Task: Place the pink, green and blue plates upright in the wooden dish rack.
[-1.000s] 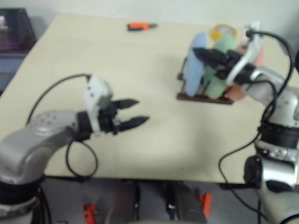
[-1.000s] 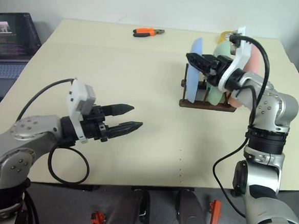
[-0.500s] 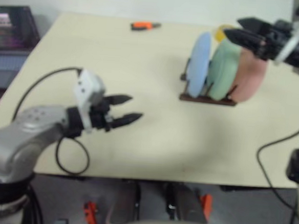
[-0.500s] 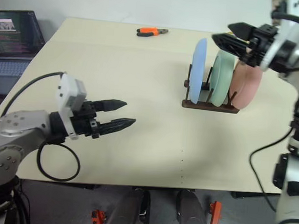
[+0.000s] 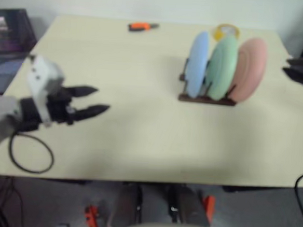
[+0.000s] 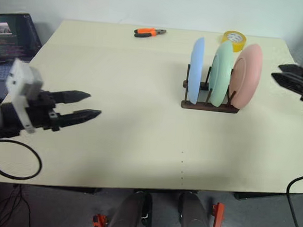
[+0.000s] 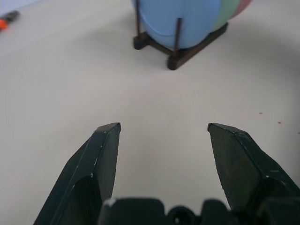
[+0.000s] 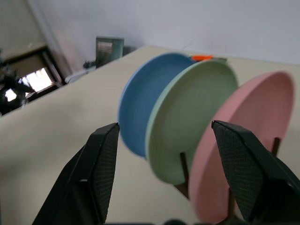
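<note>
Three plates stand upright side by side in the wooden dish rack (image 6: 209, 105) at the table's far right: the blue plate (image 6: 196, 70), the green plate (image 6: 220, 71) and the pink plate (image 6: 247, 74). My right gripper (image 6: 275, 71) hovers open and empty to the right of the pink plate, apart from it, pointing at the plates. In the right wrist view the blue (image 8: 140, 108), green (image 8: 187, 117) and pink (image 8: 248, 140) plates stand ahead of its fingers. Far to the left, my left gripper (image 6: 94, 104) is open and empty above the table, pointing toward the rack (image 7: 180, 54).
Orange pliers (image 6: 149, 33) lie at the table's far edge. A yellow tape roll (image 6: 234, 37) sits just behind the rack. A laptop (image 6: 6, 30) stands off the table's left side. Bare beige tabletop (image 6: 139, 144) stretches between my left gripper and the rack.
My right gripper has drawn away from the plates to the right, leaving all three standing in the rack. My left gripper has swung further left and a little up.
</note>
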Controlling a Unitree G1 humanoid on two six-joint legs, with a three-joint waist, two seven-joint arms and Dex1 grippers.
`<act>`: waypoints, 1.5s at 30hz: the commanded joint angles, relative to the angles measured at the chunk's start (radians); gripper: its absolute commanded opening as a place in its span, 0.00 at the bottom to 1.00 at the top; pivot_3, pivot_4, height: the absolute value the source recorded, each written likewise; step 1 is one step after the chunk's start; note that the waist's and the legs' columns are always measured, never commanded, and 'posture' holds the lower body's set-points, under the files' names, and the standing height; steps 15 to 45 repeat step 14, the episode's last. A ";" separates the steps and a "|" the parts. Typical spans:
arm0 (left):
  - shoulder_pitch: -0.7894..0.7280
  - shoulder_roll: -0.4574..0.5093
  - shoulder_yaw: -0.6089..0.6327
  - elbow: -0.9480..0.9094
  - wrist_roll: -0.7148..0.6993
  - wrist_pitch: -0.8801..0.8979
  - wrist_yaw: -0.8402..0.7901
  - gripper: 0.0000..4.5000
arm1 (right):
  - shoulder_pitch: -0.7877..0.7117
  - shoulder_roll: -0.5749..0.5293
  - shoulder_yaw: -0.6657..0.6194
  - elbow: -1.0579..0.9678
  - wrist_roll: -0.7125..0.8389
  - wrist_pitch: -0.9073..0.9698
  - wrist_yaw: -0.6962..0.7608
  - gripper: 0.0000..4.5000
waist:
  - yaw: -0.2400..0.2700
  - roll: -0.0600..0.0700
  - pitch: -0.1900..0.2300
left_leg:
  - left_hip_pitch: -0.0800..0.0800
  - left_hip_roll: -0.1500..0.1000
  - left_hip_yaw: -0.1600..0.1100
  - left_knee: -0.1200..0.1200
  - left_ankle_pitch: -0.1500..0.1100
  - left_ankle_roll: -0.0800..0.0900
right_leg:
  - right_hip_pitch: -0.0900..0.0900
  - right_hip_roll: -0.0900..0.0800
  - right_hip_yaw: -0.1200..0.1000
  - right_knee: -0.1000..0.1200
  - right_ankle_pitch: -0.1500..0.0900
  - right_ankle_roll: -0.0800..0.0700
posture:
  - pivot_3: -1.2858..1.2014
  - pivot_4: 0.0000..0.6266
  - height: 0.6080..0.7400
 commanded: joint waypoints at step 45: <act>0.045 0.091 0.118 0.082 0.032 -0.030 -0.139 0.73 | 0.177 0.054 -0.018 -0.224 -0.010 -0.024 -0.088 0.75 | 0.004 0.000 0.001 | 0.001 0.002 0.003 0.000 -0.001 -0.002 | 0.000 0.000 0.002 -0.001 0.000 -0.001 | 0.52 0.24 1.00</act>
